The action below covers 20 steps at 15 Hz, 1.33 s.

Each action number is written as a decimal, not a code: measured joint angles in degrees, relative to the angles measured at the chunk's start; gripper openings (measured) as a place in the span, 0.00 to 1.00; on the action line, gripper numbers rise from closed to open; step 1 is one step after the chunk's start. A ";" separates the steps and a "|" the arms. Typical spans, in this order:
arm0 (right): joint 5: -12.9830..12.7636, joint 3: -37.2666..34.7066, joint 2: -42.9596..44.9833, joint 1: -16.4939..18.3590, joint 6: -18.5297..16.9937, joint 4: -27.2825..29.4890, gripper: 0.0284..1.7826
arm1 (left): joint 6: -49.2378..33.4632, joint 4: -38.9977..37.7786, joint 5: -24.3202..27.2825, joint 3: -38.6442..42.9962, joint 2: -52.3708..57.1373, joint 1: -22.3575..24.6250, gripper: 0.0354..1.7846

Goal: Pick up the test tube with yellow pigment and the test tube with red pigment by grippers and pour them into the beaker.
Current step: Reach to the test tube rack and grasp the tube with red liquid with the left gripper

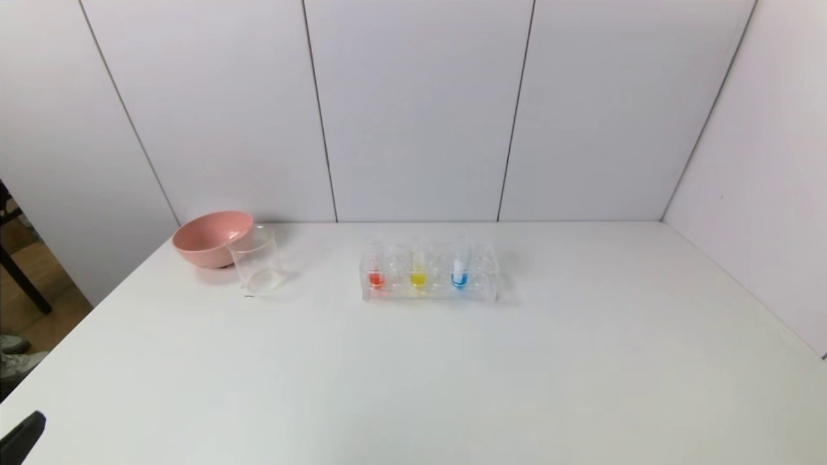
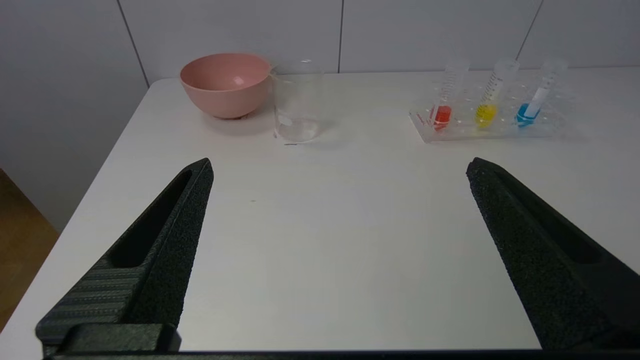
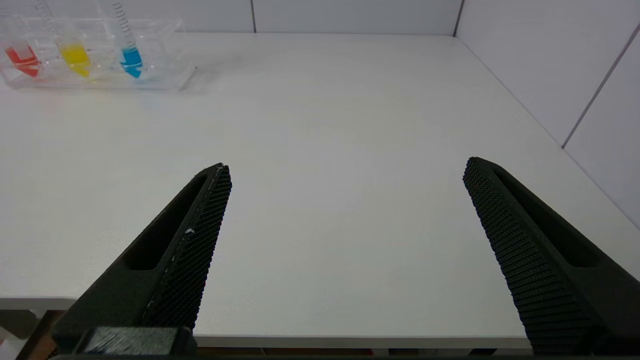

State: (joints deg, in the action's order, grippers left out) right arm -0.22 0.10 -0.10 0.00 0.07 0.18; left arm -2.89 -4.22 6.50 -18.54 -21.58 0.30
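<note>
A clear rack (image 1: pixel 431 294) stands mid-table toward the back. In it stand upright the test tube with red pigment (image 1: pixel 375 279) at its left end and the test tube with yellow pigment (image 1: pixel 418 278) beside it. The empty clear beaker (image 1: pixel 256 261) stands left of the rack, against the pink bowl. My left gripper (image 2: pixel 340 167) hangs open over the near left table edge, nothing between its fingers; only one fingertip (image 1: pixel 22 436) shows in the head view. My right gripper (image 3: pixel 346 167) is open and empty at the near right edge, far from the rack (image 3: pixel 95 75).
A pink bowl (image 1: pixel 212 237) sits at the back left, touching the beaker. A blue-tipped tube (image 1: pixel 459 278) stands in the rack right of the yellow one. White walls close the back and right side. The table's left edge (image 1: pixel 84 320) drops to the floor.
</note>
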 joint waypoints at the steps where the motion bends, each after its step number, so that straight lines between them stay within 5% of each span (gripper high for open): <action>1: 0.01 0.00 0.00 0.00 0.00 0.00 0.95 | -0.22 -2.83 0.44 -1.00 -3.85 -0.04 1.00; 14: 0.00 -0.02 0.00 0.00 -0.02 0.00 0.95 | -0.77 -37.73 1.35 -9.92 -49.03 -5.10 1.00; 20: 0.04 0.00 0.00 0.00 0.00 0.00 0.95 | -0.63 -54.32 1.13 -13.48 -67.39 -11.41 1.00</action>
State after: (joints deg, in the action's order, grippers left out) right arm -0.18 0.10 -0.10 0.00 0.07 0.18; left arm -3.52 -58.54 7.63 -32.02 -88.97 -11.11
